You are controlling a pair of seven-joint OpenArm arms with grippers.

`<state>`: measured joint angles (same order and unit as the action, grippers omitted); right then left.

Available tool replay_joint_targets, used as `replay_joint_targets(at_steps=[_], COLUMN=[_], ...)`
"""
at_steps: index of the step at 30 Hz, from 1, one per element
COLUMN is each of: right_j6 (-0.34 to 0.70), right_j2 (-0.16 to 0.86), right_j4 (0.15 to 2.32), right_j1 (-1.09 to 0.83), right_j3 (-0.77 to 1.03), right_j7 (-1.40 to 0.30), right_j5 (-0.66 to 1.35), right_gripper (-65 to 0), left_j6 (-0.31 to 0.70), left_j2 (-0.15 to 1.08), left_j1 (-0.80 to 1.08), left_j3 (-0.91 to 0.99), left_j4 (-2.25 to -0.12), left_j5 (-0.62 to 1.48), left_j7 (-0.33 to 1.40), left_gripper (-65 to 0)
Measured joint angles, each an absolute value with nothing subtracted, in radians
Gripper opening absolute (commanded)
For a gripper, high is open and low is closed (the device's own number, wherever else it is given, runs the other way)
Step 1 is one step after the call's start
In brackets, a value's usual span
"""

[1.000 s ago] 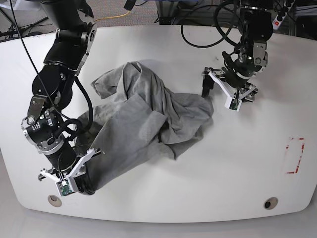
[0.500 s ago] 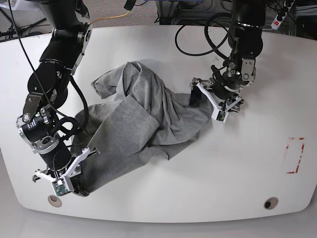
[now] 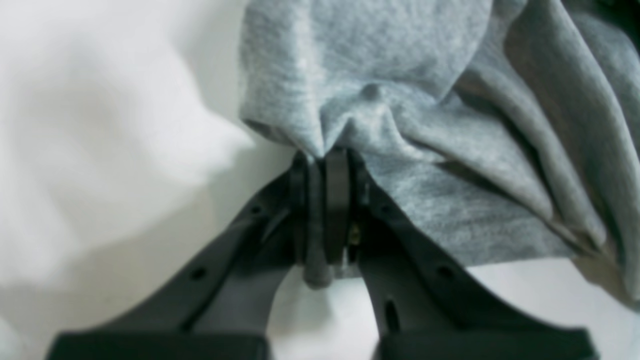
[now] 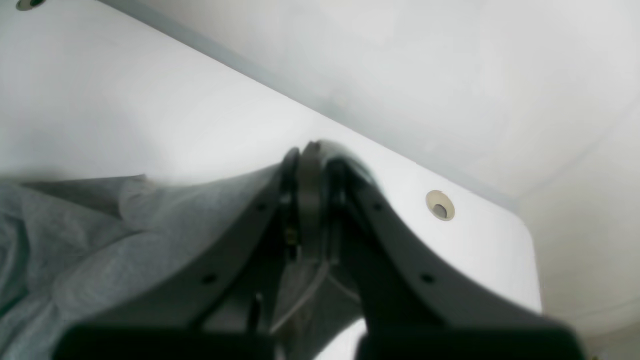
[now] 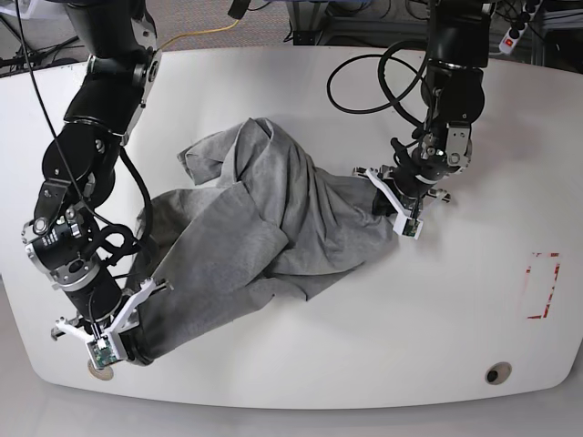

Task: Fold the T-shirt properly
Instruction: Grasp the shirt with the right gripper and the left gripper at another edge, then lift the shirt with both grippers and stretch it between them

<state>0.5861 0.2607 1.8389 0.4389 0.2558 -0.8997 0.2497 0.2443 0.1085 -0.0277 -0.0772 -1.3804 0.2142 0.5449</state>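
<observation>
Now: one T-shirt [image 5: 264, 228] | two hands | left hand [image 3: 322, 165] pinching T-shirt edge | right hand [image 4: 312, 160] pinching T-shirt

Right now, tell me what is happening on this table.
A two-armed robot is working on a crumpled grey T-shirt lying on a white table. The left gripper is shut on an edge of the cloth at one end. The right gripper is shut on the shirt's opposite end, near the table's front edge. The shirt is bunched and wrinkled between them, not yet spread flat or folded.
</observation>
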Motion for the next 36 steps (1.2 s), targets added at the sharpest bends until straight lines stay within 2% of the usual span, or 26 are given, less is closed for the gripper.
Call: replay_joint_targets(at_steps=[7,12,18,28,36], right_j6=[0.579,0.587,0.579,0.582,0.585], right_j2=[0.299,0.294,0.339,0.344,0.355], right_j4=[1.769,1.645,1.461,1.213,1.186], right_j1=[0.550,0.652,0.794,1.061,1.213], right_j3=[0.257,0.247,0.175,0.096,0.093], right_j7=[-0.894,-0.895,-0.903,-0.903,-0.956], right_j5=[0.244,0.253,0.237,0.248,0.268], right_gripper=[-65.0,-65.0,-65.0,-65.0,-65.0], left_j6=[0.247,0.241,0.247,0.255,0.259], left_j2=[0.174,0.241,0.282,0.353,0.446], left_j1=[-0.019,-0.057,-0.090,-0.291,-0.404], left_j3=[-0.019,0.002,0.072,0.173,0.275], left_j4=[-1.493,-1.598,-1.687,-1.783,-1.784], left_j5=[0.203,0.199,0.203,0.205,0.205], left_j7=[0.595,0.585,0.601,0.707,0.724], left_gripper=[-65.0,-65.0,-65.0,-65.0,-65.0])
